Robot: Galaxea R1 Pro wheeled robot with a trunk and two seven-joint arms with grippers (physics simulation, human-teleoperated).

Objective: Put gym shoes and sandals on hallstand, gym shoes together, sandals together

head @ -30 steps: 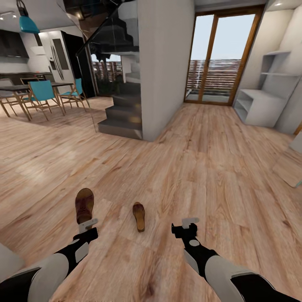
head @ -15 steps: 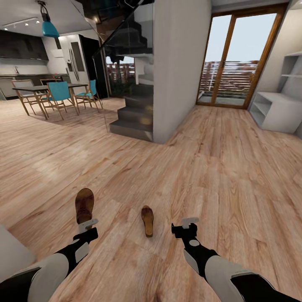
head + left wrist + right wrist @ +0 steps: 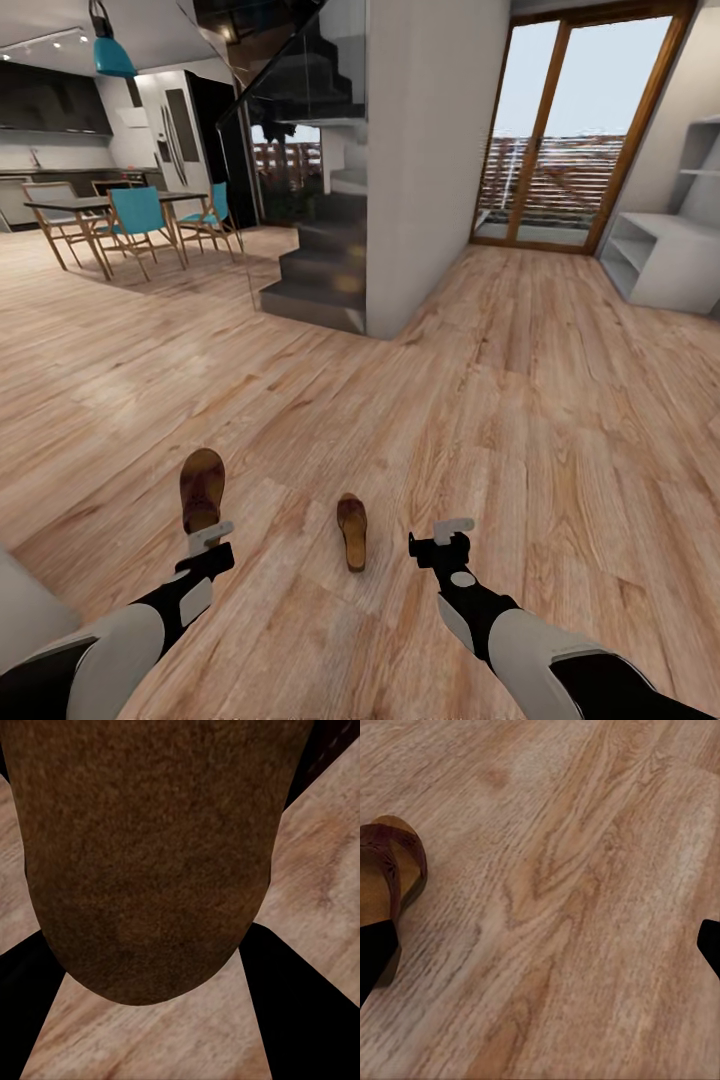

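Wood-plank floor [image 3: 520,380] runs the length of the corridor toward a glass door [image 3: 570,130] at the far end, with a grey staircase [image 3: 320,270] and a white pillar [image 3: 425,160] in the middle distance. Off to the left stands a dining table [image 3: 100,205] with blue chairs [image 3: 135,215] under a blue lamp [image 3: 110,55]. At the far right, against the wall, sits the white rack [image 3: 665,260], its shelves bare as far as I can see.

Close to the robot, the left claw [image 3: 210,535] is clenched on a sandal [image 3: 201,488], which it holds up off the floor, footbed toward the wrist; from the left wrist view the brown footbed [image 3: 142,847] covers most of the picture, with dark fingers [image 3: 300,1005] on either side and planks beyond.

A second sandal [image 3: 351,531] lies flat on the floor between the two arms, nearer the right one, lengthwise away from the robot. From the right wrist view its strap and tan footbed [image 3: 386,881] sit at the edge, just beside one dark fingertip [image 3: 375,952].

The right claw [image 3: 452,535] hangs above bare floor, released, its fingers spread wide apart with nothing between them.
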